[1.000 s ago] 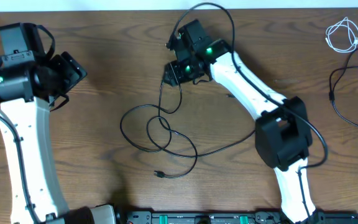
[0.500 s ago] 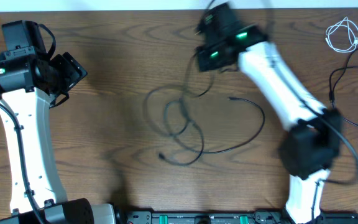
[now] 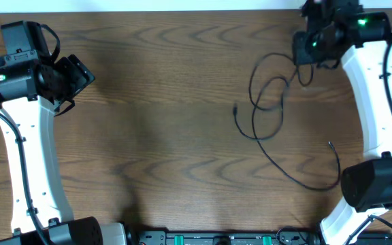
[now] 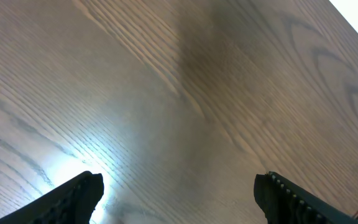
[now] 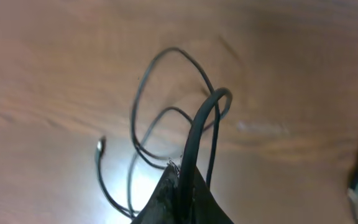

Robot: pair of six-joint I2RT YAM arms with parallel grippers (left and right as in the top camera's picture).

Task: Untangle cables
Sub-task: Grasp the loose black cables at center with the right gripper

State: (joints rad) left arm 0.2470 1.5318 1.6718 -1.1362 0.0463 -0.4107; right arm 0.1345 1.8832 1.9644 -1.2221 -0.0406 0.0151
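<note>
Black cable (image 3: 252,87) is the one in play.

Overhead: right gripper (image 3: 306,60) is at 1 o'clock, well above the table (image 3: 182,136), clamped on that cable. The loops trail toward 7 o'clock from it. One plug (image 3: 235,109) lies at the loops' 9 o'clock and the far end (image 3: 330,143) at 5 o'clock. Left gripper (image 3: 80,76) is at 10 o'clock, well apart. I see no white cable in any view.

Left wrist: fingers (image 4: 79,193) spread wide, nothing between them, bare wood only.

Right wrist: jaws pinched tight on the cable. It seems doubled at the pinch, which overhead can't resolve. A second dark cord (image 5: 356,180) shows at 4 o'clock. Only overhead shows the far end.

Risk: the loops cross, so pulling on toward 1 o'clock could cinch a knot. The thin cable could also slip out of the pinch.
</note>
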